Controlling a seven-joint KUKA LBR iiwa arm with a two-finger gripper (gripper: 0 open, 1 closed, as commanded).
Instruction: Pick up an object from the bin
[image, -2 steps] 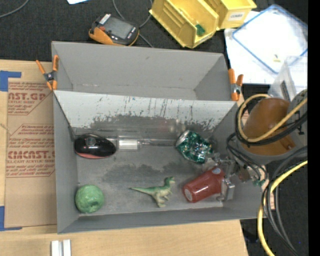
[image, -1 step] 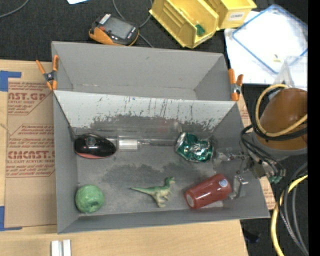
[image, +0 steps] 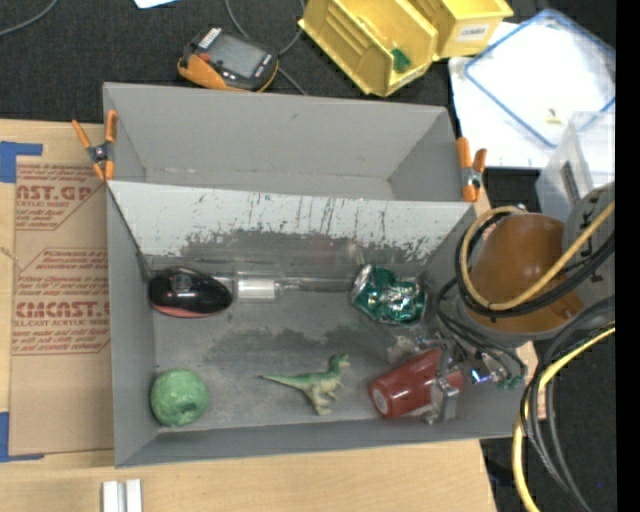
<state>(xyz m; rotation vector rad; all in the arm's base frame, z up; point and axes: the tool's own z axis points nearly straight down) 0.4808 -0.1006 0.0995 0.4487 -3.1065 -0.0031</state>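
My gripper (image: 444, 396) is low in the bin's front right corner. It sits right against the right end of a dark red cylinder (image: 402, 391) that lies on its side on the floor there. A crumpled green and silver can (image: 388, 297) lies just behind them, near the back wall. To the left of the red cylinder stands a small green toy dinosaur (image: 315, 380).
A black and red computer mouse (image: 190, 293) lies at the back left, with a clear tube (image: 285, 288) beside it along the back wall. A green ball (image: 180, 397) rests in the front left corner. The arm and its cables hang over the bin's right rim.
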